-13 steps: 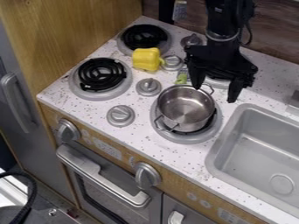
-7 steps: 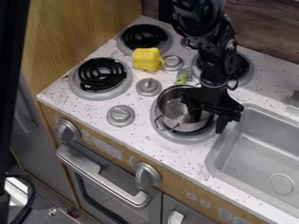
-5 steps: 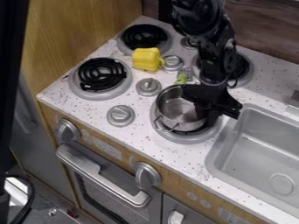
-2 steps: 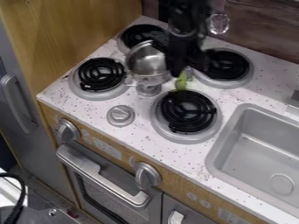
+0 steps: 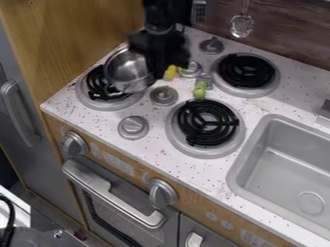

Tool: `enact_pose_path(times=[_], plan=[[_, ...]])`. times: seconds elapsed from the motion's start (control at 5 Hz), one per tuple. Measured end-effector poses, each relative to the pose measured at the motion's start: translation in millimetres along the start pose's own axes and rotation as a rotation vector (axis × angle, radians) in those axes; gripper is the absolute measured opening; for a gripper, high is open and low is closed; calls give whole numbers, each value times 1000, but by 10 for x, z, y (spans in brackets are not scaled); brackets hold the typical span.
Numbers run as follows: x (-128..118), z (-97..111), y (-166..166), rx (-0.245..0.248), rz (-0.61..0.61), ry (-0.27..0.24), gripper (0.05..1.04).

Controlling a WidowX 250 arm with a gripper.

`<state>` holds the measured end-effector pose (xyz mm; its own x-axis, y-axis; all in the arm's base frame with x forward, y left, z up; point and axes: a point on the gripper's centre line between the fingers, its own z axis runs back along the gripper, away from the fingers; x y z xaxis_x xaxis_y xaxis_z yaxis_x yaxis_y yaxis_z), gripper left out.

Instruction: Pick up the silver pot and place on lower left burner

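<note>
Silver pot [image 5: 127, 69] tilted over lower left burner [image 5: 84, 99] | pincer [image 5: 156, 72] clamped on its rim | centre above the coils [image 5: 97, 83], level the base, lower gently, let go only once it sits flat

Illumination: moderate, diffuse, from above. The countertop [image 5: 155, 154] is bright; the oven front [image 5: 106, 212] below it is dimmer. Soft highlights mark the pot [image 5: 129, 67] and the oven handle [image 5: 113, 194]. Shading in the sink [image 5: 283, 157] is gradual. The arm [image 5: 158, 17] renders near-black, with its surface detail largely lost.
</note>
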<state>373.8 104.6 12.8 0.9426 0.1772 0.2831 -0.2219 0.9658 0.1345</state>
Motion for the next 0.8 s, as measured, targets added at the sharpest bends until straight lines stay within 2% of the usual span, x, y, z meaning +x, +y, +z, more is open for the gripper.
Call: enact_pose_path(times=[0.2, 0.4, 0.6, 0.8], plan=[[130, -188, 225, 20, 48, 11, 65], [158, -356, 421, 25, 81, 43, 65], [156, -444, 468, 23, 79, 73, 65], [161, -445, 466, 14, 87, 69, 83]])
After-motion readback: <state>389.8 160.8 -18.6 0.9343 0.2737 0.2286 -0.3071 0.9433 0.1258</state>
